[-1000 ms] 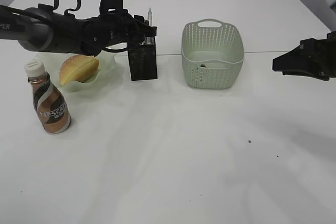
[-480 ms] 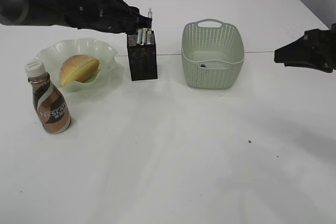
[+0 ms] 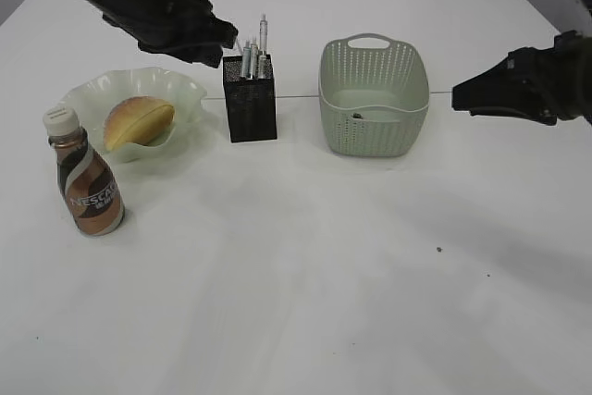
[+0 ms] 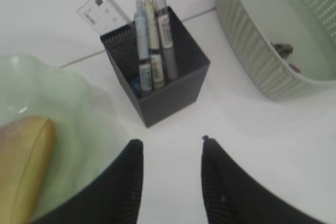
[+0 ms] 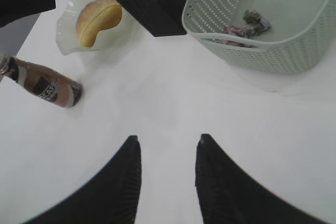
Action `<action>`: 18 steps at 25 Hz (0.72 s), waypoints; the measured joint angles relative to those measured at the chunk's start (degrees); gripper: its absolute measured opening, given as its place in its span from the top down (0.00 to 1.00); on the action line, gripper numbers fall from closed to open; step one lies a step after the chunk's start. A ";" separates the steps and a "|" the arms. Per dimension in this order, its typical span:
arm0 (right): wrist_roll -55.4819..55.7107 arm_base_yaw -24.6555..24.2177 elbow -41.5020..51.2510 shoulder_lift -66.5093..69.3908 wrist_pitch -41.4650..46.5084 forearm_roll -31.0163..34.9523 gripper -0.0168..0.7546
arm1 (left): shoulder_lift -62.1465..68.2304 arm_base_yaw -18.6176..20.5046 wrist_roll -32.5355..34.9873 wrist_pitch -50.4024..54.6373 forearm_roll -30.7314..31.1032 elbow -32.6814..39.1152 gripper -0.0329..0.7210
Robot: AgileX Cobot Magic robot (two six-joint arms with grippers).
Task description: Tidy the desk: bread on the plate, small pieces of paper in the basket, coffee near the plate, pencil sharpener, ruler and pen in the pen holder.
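The left pincer (image 4: 170,148) is hanging part-open and empty just above the pen holder (image 4: 157,72), where the ruler (image 4: 103,13) and pens (image 4: 152,40) are standing; the right pincer (image 5: 165,145) — likewise part-open, gripping nothing — is hovering over bare counter (image 3: 324,275). The bread (image 3: 139,122) is lying on the plate (image 3: 180,90), the coffee (image 3: 85,173) standing near it; paper scraps (image 5: 247,23) are sitting in the basket (image 3: 375,127).

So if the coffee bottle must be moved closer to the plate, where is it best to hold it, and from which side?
Probably the coffee bottle is best held around its neck, just under the white cap, with the jaws coming from the front or its open left side. It stands upright and narrows there, and the plate sits just behind it to the right.
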 joint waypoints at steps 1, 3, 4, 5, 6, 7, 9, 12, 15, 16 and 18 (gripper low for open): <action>0.00 0.58 0.00 -0.12 -0.25 0.00 0.64 | -1.17 0.00 0.00 3.04 0.29 0.00 0.59; 0.00 2.01 0.00 -1.03 -0.90 0.00 0.64 | -3.40 0.00 0.00 8.17 0.81 0.00 0.59; 0.00 2.74 0.00 -1.42 -1.03 0.00 0.64 | -4.70 0.00 0.00 10.69 0.90 0.00 0.59; 0.00 3.36 0.00 -2.06 -1.31 0.00 0.64 | -5.99 0.00 0.00 13.00 1.04 0.00 0.59; 0.00 4.08 0.00 -2.63 -1.72 0.00 0.64 | -7.02 0.00 0.00 14.80 1.03 0.00 0.59; 0.00 4.76 0.00 -3.28 -2.28 0.00 0.64 | -8.23 0.00 0.00 16.63 1.05 0.00 0.59; 0.00 5.91 0.00 -4.31 -3.26 0.00 0.64 | -10.36 0.00 0.00 19.83 1.15 0.00 0.59; 0.00 7.39 0.00 -5.55 -4.70 0.00 0.64 | -13.65 0.00 0.00 23.78 1.18 0.00 0.59; 0.00 8.16 0.24 -6.99 -5.73 0.00 0.64 | -16.84 0.00 0.00 25.59 1.27 0.00 0.59; 0.00 8.27 0.50 -7.53 -5.85 0.00 0.64 | -18.11 0.00 0.00 25.88 1.27 0.00 0.59; 0.00 8.27 1.61 -8.90 -5.96 0.00 0.64 | -20.84 -0.11 0.00 26.09 1.02 0.00 0.59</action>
